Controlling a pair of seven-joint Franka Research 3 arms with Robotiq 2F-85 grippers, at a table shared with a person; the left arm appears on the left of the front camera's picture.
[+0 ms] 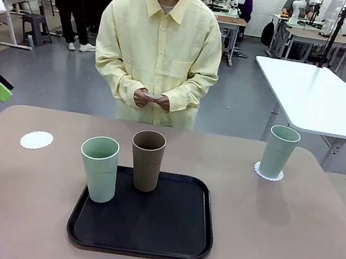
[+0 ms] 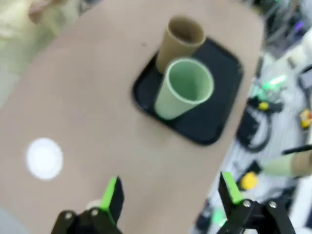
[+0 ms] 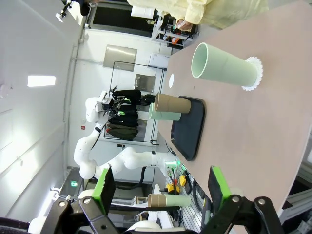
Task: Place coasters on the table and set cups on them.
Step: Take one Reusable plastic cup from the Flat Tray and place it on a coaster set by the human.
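Observation:
On the beige table a black tray holds a mint cup and a brown cup. Another mint cup stands on a white coaster at the right. A bare coaster lies at the left. My left gripper hangs open above the table to the left of that coaster; its green pad shows at the left edge. My right gripper is open and empty, well off from the cup on its coaster.
The person stands at the far side with both hands together on a thin white thing. A white table stands behind to the right. The tabletop's front corners on either side of the tray are bare.

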